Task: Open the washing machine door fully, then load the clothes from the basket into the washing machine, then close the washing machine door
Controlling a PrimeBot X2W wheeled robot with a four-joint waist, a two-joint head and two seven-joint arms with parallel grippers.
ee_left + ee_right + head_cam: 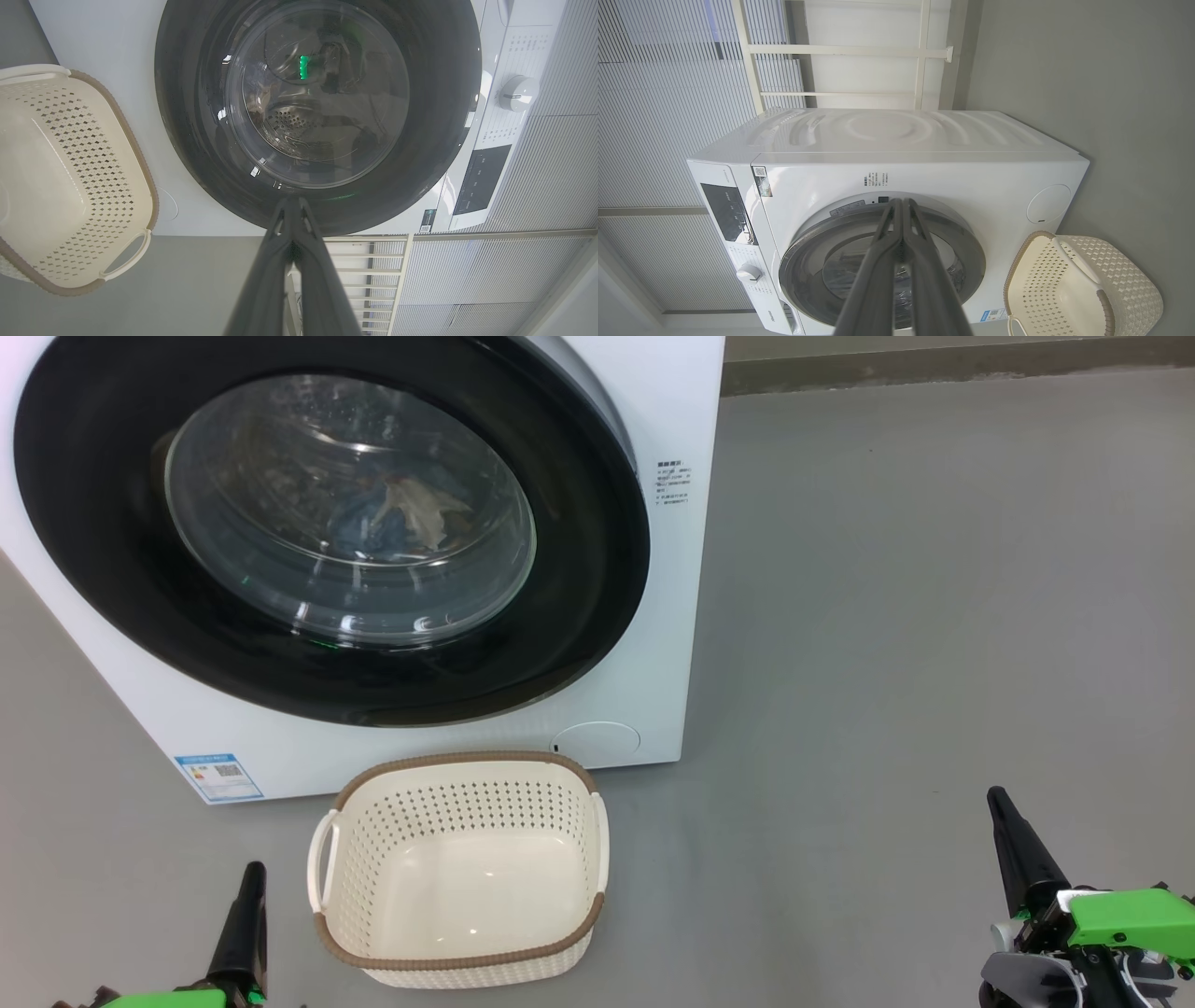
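The white washing machine (653,420) stands ahead with its round black-rimmed door (579,644) shut against the front. Through the door's glass window, blue and cream clothes (401,513) lie inside the drum. The cream perforated basket (462,793) sits on the floor in front of the machine and holds nothing. My left gripper (252,870) is low at the left beside the basket, fingers together, shut on nothing. My right gripper (997,795) is low at the right, well away from the basket, also shut and holding nothing. The door (317,205) and basket (1106,303) also show in the wrist views.
Grey floor (934,616) spreads wide to the right of the machine. A wall base (934,369) runs along the back. A control panel with a dial (516,93) sits on the machine's upper front. White railings (840,49) and ribbed wall panels stand behind it.
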